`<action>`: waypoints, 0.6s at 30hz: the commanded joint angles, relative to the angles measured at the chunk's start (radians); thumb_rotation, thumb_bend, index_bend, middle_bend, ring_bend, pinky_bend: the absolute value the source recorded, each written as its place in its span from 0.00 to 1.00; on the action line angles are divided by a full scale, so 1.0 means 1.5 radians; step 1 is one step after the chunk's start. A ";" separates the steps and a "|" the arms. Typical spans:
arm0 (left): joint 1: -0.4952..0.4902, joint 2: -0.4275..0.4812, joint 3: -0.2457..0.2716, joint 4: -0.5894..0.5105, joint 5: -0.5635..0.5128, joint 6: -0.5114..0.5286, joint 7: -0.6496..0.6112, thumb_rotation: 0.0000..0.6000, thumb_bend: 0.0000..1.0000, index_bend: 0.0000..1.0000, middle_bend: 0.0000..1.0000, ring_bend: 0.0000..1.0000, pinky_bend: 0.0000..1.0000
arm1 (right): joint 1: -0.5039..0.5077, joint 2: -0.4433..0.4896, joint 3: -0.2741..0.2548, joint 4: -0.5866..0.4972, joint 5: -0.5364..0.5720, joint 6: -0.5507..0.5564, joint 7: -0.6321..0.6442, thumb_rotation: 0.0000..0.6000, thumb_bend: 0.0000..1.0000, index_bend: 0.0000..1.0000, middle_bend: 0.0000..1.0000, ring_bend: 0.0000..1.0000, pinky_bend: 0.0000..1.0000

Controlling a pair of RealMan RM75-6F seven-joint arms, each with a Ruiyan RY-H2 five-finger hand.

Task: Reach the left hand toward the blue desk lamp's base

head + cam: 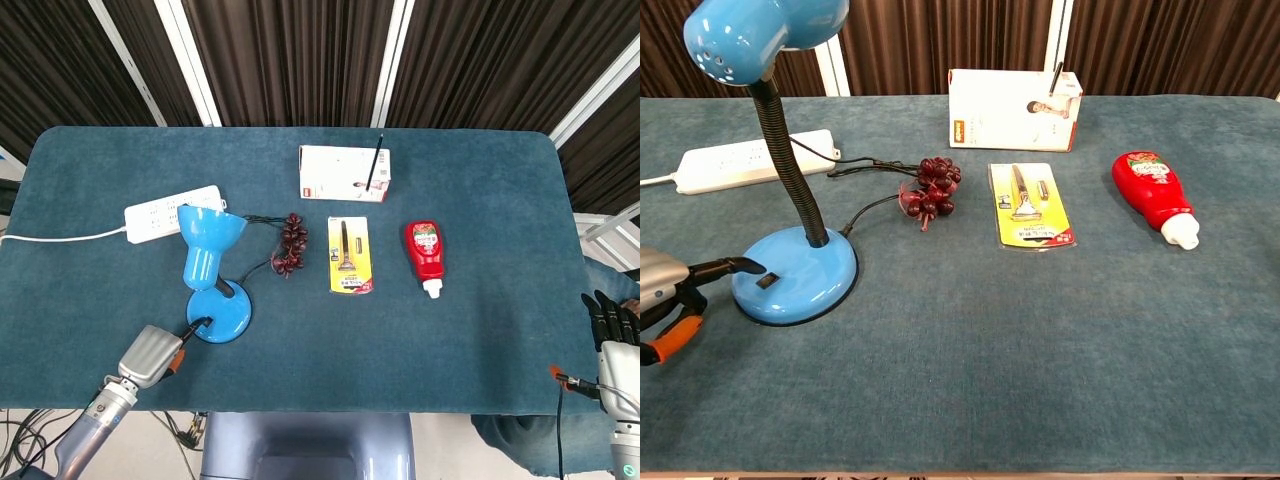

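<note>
One fingertip of left hand (680,290) meets lamp base (805,285); hand cropped, grip state unclear.

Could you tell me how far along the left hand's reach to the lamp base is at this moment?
Nearly complete. The left hand has arrived beside the blue desk lamp's base, and one dark fingertip lies over the base's edge near the switch. Actual contact cannot be confirmed. What is left is, at most, a small final closing. The right hand sits at the table's right edge.
</note>
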 commanded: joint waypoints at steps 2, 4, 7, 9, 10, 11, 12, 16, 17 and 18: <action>-0.004 -0.003 0.001 -0.002 -0.004 -0.006 0.008 1.00 0.63 0.10 0.71 0.74 0.90 | 0.000 0.001 0.000 0.000 0.001 0.000 0.000 1.00 0.10 0.00 0.00 0.00 0.00; -0.006 -0.004 0.002 -0.003 -0.004 -0.008 0.012 1.00 0.63 0.10 0.71 0.74 0.90 | 0.000 0.001 0.001 0.000 0.002 0.001 0.001 1.00 0.10 0.00 0.00 0.00 0.00; -0.008 -0.005 0.006 -0.004 -0.008 -0.014 0.016 1.00 0.63 0.10 0.71 0.74 0.90 | 0.000 0.001 0.002 0.000 0.003 0.001 0.003 1.00 0.10 0.00 0.00 0.00 0.00; -0.008 -0.006 0.006 -0.003 -0.011 -0.016 0.017 1.00 0.63 0.10 0.71 0.74 0.90 | 0.000 0.002 0.002 -0.001 0.002 0.001 0.004 1.00 0.10 0.00 0.00 0.00 0.00; -0.009 -0.007 0.007 -0.002 -0.013 -0.017 0.018 1.00 0.63 0.10 0.71 0.74 0.90 | 0.000 0.002 0.002 -0.001 0.002 0.001 0.004 1.00 0.10 0.00 0.00 0.00 0.00; -0.009 -0.007 0.007 -0.002 -0.014 -0.018 0.018 1.00 0.63 0.10 0.71 0.74 0.90 | 0.000 0.002 0.002 -0.001 0.002 0.001 0.004 1.00 0.10 0.00 0.00 0.00 0.00; -0.009 -0.008 0.008 -0.001 -0.015 -0.019 0.018 1.00 0.63 0.10 0.71 0.74 0.90 | 0.000 0.002 0.002 -0.001 0.002 0.002 0.005 1.00 0.10 0.00 0.00 0.00 0.00; -0.011 -0.009 0.010 0.000 -0.018 -0.022 0.019 1.00 0.63 0.12 0.71 0.74 0.90 | 0.000 0.002 0.003 -0.001 0.002 0.001 0.005 1.00 0.10 0.00 0.00 0.00 0.00; -0.012 -0.009 0.010 0.001 -0.021 -0.026 0.016 1.00 0.63 0.12 0.71 0.74 0.90 | 0.000 0.002 0.003 -0.002 0.003 0.001 0.005 1.00 0.10 0.00 0.00 0.00 0.00; -0.013 -0.008 0.010 0.001 -0.023 -0.028 0.013 1.00 0.63 0.12 0.71 0.74 0.90 | 0.000 0.002 0.003 -0.002 0.002 0.001 0.005 1.00 0.10 0.00 0.00 0.00 0.00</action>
